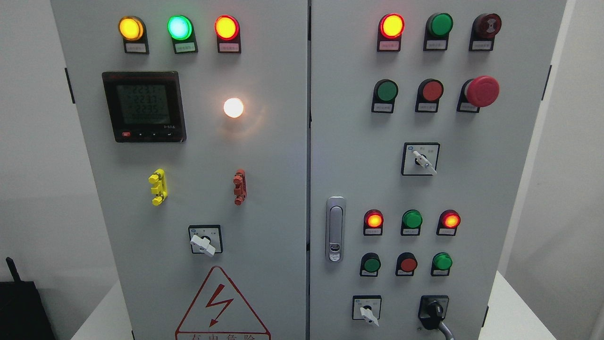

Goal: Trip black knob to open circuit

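From the head camera I see neither of my hands; both arms are out of the frame, so I cannot tell whether the fingers are released or clenched.

What fills my view is the grey control cabinet (264, 189) with two doors, standing on a white tabletop (519, 311). The black knob (432, 314) I am after sits at the very bottom of the right door, near its right side, on a black square plate; its handle points down and to the right, towards the frame's lower edge. Just to its left is a white-handled selector switch (368, 312) on a black-framed plate, handle also angled down-right. Another white selector (421, 160) sits higher, in the middle of the right door, and a third one (204, 243) is on the left door above the red warning triangle (219, 304).

Across the top of the left door three lamps glow: yellow (130, 28), green (179, 27) and red (226, 27). Below them a digital meter (144, 106) shows lit digits, and a white lamp (233, 107) shines brightly to its right. A yellow clip (158, 187) and a red clip (239, 187) are mounted lower down.

On the right door the top-left red lamp (391, 26) is lit, and the red mushroom button (481, 91) juts out at the end of the second row. A metal door latch (335, 229) sits beside the centre seam. A dark object (23, 307) shows in the lower left corner.
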Robot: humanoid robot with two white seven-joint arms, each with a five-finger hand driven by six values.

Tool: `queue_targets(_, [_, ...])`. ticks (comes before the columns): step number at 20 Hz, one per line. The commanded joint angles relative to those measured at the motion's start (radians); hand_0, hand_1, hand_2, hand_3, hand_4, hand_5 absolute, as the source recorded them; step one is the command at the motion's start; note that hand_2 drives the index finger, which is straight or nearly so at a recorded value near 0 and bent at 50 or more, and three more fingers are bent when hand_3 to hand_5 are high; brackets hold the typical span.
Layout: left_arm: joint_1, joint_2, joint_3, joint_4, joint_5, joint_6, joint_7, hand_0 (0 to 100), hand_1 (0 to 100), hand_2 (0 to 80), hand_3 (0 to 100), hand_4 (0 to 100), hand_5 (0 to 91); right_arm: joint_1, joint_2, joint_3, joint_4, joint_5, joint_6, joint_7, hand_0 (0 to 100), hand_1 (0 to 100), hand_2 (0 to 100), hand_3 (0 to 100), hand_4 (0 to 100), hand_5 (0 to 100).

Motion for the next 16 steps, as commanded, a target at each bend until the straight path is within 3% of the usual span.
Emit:
queue_targets(1, [0.000,0.000,0.000,0.000,-0.023,-0.006,0.000,12,39,0.0,0,0,0.0,-0.003,0.002,0.030,0.000,0.001,-0.002,0.006,0,0,0,100,100,100])
queue_targets(16, [0.000,0.000,0.000,0.000,-0.023,-0.006,0.000,12,39,0.0,0,0,0.0,-0.006,0.002,0.030,-0.002,0.001,-0.003,0.003,0,0,0,100,100,100])
